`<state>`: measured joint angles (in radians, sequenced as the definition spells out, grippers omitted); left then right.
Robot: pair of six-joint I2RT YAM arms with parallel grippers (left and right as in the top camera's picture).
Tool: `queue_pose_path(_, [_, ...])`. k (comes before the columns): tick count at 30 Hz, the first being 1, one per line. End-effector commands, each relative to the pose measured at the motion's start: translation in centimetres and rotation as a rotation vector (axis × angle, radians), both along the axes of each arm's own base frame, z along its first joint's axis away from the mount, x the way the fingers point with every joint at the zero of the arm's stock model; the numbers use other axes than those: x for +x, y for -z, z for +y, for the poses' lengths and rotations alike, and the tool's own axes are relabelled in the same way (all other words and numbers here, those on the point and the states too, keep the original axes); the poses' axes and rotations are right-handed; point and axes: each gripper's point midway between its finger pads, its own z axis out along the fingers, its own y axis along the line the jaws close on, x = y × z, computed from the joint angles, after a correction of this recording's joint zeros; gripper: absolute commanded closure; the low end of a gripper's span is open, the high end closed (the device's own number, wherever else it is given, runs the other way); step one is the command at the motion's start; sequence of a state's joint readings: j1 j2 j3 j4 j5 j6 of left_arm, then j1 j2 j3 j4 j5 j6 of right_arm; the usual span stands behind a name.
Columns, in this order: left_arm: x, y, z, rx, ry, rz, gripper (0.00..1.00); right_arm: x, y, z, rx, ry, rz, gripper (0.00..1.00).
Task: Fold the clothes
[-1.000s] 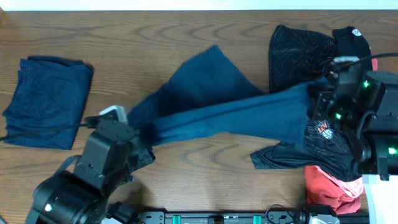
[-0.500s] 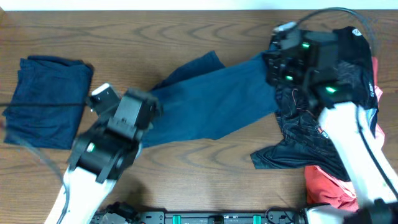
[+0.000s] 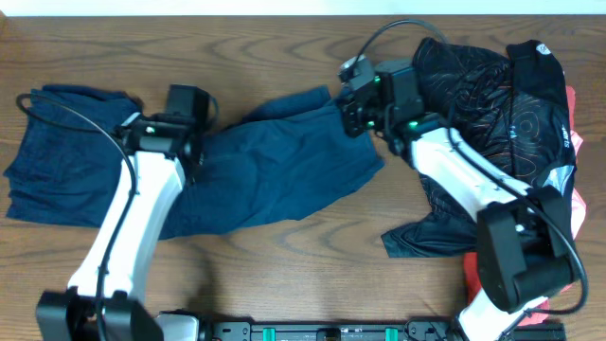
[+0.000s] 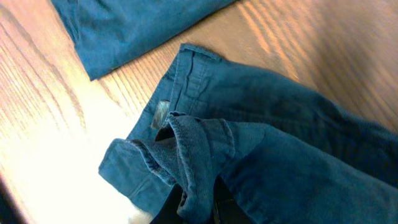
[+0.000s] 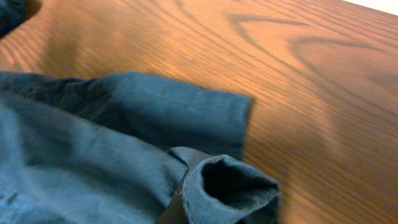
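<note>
Blue trousers (image 3: 275, 175) lie spread across the middle of the table. My left gripper (image 3: 189, 142) is shut on their waistband end (image 4: 186, 149) at the left. My right gripper (image 3: 355, 118) is shut on a leg hem (image 5: 227, 183) at the trousers' upper right. A folded blue garment (image 3: 66, 170) lies at the far left; its edge shows in the left wrist view (image 4: 124, 31). The fingertips of both grippers pinch the cloth between them.
A pile of black patterned clothes (image 3: 492, 104) lies at the right, with a red garment (image 3: 507, 284) below it at the front right. A black cable loops over the folded garment. Bare wooden table (image 3: 284, 275) lies in front of the trousers.
Both arms have carried the trousers away from the front edge and to the left, then lowered them. The trousers now lie flatter on the table, the waistband close to the folded garment.
</note>
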<state>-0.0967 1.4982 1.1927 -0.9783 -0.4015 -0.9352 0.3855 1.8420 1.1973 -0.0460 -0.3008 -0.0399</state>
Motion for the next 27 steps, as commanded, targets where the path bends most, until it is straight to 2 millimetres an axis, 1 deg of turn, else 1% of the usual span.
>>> queue_pose_path(1, [-0.1,1.7,1.1,-0.053,-0.064,0.034,0.94,-0.5,0.0,2.5,0.018,-0.056,-0.01,0.98])
queue_pose_path(3, [-0.2,2.6,1.9,-0.06,-0.093,0.062,0.94,-0.9,0.7,3.2,0.012,-0.072,0.003,0.97])
queue_pose_path(4, [-0.3,3.0,2.2,-0.063,-0.106,0.076,0.94,-1.1,0.9,3.4,0.009,-0.076,0.008,0.91])
queue_pose_path(5, [-0.4,3.3,2.5,-0.062,-0.116,0.086,0.92,-1.0,1.2,3.3,-0.002,-0.068,0.013,0.78])
queue_pose_path(6, [-0.5,3.6,2.9,-0.062,-0.127,0.096,0.78,-0.9,1.6,2.9,-0.022,-0.047,0.015,0.39])
queue_pose_path(7, [-0.6,3.7,3.2,-0.063,-0.136,0.1,0.49,-0.7,1.8,2.5,-0.036,-0.026,0.018,0.25])
queue_pose_path(8, [-0.7,3.7,3.5,-0.062,-0.136,0.106,0.27,-0.6,1.8,2.1,-0.04,0.008,0.028,0.15])
queue_pose_path(9, [-0.8,3.7,3.9,-0.059,-0.125,0.116,0.18,-0.6,1.7,1.8,-0.039,0.025,0.035,0.04])
queue_pose_path(10, [-1.0,3.5,4.3,-0.056,-0.117,0.125,0.15,-0.6,1.6,1.4,-0.035,0.037,0.046,0.01])
queue_pose_path(13, [-2.4,3.3,5.2,-0.067,-0.127,0.168,0.08,-1.1,1.3,0.9,-0.025,0.064,0.086,0.01])
queue_pose_path(14, [-3.2,3.3,5.4,-0.073,-0.142,0.194,0.02,-1.5,1.5,0.8,-0.03,0.065,0.105,0.01])
queue_pose_path(15, [-3.9,3.3,5.7,-0.077,-0.156,0.218,0.0,-1.9,1.7,0.7,-0.035,0.061,0.123,0.01])
queue_pose_path(17, [-5.2,3.5,5.9,-0.102,-0.18,0.262,0.02,-3.0,2.6,0.6,-0.051,0.047,0.181,0.01])
queue_pose_path(19, [-5.7,4.0,5.3,-0.166,-0.186,0.276,0.02,-4.6,4.1,0.3,-0.084,0.035,0.258,0.01])
queue_pose_path(20, [-5.7,4.4,4.9,-0.196,-0.166,0.281,0.02,-5.3,4.6,0.2,-0.101,0.033,0.29,0.07])
queue_pose_path(22, [-5.7,5.3,4.4,-0.229,-0.13,0.285,0.02,-6.5,6.0,0.0,-0.132,0.025,0.347,0.23])
queue_pose_path(24, [-5.7,6.4,3.9,-0.255,-0.105,0.285,0.02,-7.5,7.5,-0.4,-0.166,0.03,0.392,0.44])
queue_pose_path(25, [-5.8,7.1,3.6,-0.269,-0.09,0.283,0.02,-7.9,8.3,-0.8,-0.185,0.036,0.416,0.49])
queue_pose_path(27, [-5.7,8.5,3.0,-0.299,-0.04,0.278,0.02,-8.7,9.7,-1.5,-0.219,0.049,0.456,0.49])
